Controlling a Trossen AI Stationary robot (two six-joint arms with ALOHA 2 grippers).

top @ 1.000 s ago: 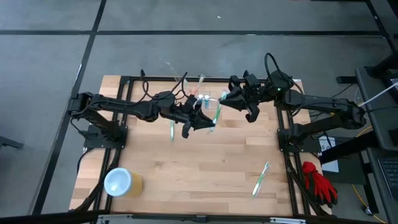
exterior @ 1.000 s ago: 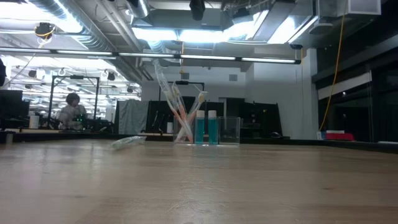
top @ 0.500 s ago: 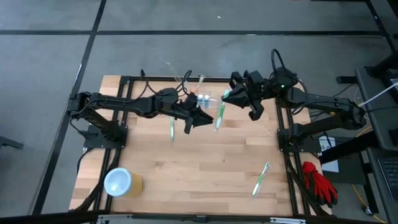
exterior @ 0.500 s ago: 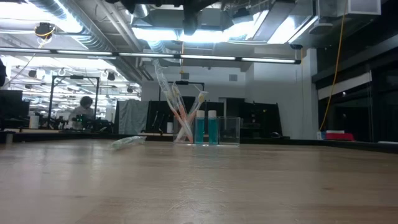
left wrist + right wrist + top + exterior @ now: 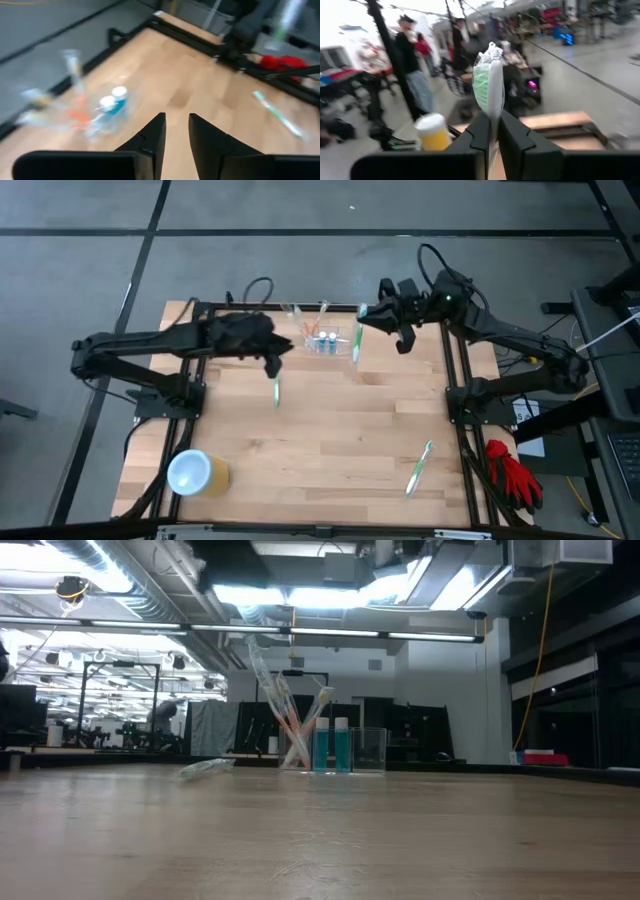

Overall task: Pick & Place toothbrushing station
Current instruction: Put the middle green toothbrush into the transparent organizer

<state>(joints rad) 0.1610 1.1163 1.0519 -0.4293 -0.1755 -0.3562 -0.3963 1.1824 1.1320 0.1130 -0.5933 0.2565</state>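
The toothbrushing station [image 5: 322,340], a clear holder with brushes and two white-capped tubes, stands upright on the table's far middle; the low view shows it [image 5: 332,750] too. My right gripper [image 5: 374,314] hovers just right of it, shut on a green wrapped toothbrush [image 5: 356,340]. My left gripper [image 5: 275,362] hangs left of the station, open with nothing between its fingers [image 5: 176,122]. A second green toothbrush [image 5: 276,390] lies flat on the wood below it. My right gripper pinches the wrapped toothbrush between its two fingers [image 5: 482,131], coming level from the table's right and lying across it. The green wrapped end [image 5: 489,82] sticks out past the fingertips. The toothbrush is lifted clear of the table.
A yellow cup with a white top [image 5: 195,473] sits at the near left corner. A third green toothbrush [image 5: 418,468] lies near the right edge, and red gloves [image 5: 512,475] lie off the table to the right. Bare wood fills the table's middle.
My left gripper has drawn back from the station toward the table's left edge and tipped down from pointing about level. My right gripper has carried the wrapped toothbrush toward the far edge, still clear of the table. The station has stayed put.
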